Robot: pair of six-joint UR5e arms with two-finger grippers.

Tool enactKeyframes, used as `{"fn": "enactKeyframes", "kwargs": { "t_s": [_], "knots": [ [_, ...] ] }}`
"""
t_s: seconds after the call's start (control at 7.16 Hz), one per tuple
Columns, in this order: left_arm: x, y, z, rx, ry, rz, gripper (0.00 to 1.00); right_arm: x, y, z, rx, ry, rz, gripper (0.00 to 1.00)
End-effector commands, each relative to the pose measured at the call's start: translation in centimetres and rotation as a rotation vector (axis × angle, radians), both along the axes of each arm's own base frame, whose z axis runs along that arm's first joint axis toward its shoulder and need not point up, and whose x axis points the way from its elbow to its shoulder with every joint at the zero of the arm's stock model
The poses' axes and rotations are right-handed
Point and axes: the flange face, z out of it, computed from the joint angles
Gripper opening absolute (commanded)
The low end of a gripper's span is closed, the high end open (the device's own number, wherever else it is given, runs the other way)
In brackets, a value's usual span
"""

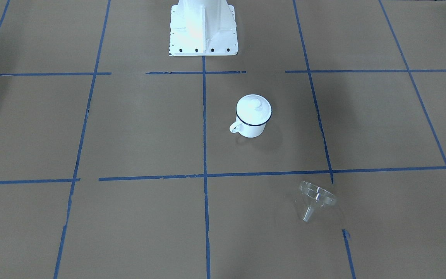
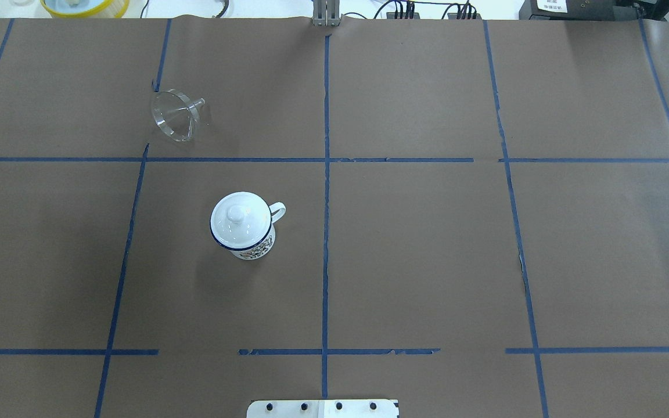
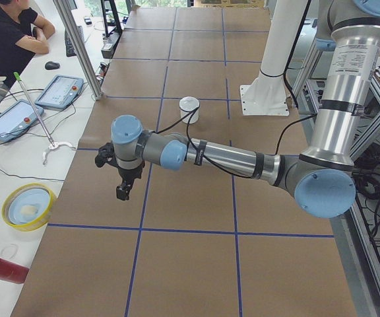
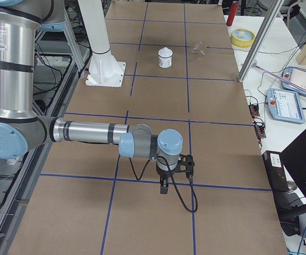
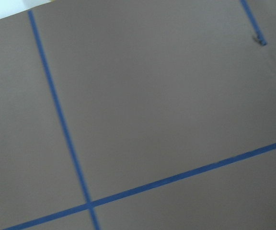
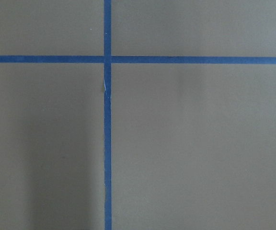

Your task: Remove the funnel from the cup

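The clear funnel (image 1: 316, 197) lies on its side on the brown table, apart from the cup, spout towards the table's middle line; it also shows in the overhead view (image 2: 176, 115). The white enamel cup (image 1: 251, 130) stands upright near the table's middle (image 2: 256, 248), with a white knobbed lid (image 1: 253, 109) on its blue rim. My left gripper (image 3: 122, 193) hangs above the table, away from both, and shows only in the exterior left view. My right gripper (image 4: 164, 188) shows only in the exterior right view. Both are open. Both wrist views show only table and tape.
The robot's white base (image 1: 203, 27) stands at the table's robot side. A yellow bowl (image 3: 26, 206) and a red can (image 3: 2, 267) lie off the table's edge. An operator (image 3: 12, 33) sits beside tablets (image 3: 59, 90). Blue tape lines cross the table.
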Motion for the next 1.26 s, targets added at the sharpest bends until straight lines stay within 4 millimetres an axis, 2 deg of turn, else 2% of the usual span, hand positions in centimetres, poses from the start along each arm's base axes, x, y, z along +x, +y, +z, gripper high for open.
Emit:
{"fn": "enactKeyframes", "kwargs": {
  "t_s": [0.0, 0.14, 0.42, 0.7, 1.12],
  "knots": [
    [-3.0, 5.8, 7.3, -0.108, -0.007, -0.014, 1.0, 0.0, 0.0, 0.0, 0.0, 0.0, 0.0, 1.0],
    [-2.9, 6.8, 8.3, -0.131, -0.007, -0.015, 1.0, 0.0, 0.0, 0.0, 0.0, 0.0, 0.0, 1.0],
    [-2.9, 7.5, 8.8, -0.164, -0.006, -0.02, 1.0, 0.0, 0.0, 0.0, 0.0, 0.0, 0.0, 1.0],
    [-2.9, 9.4, 6.9, -0.194, -0.004, -0.019, 1.0, 0.0, 0.0, 0.0, 0.0, 0.0, 0.0, 1.0],
    [-2.9, 9.8, 7.1, -0.207, -0.005, -0.019, 1.0, 0.0, 0.0, 0.0, 0.0, 0.0, 0.0, 1.0]
  ]
}}
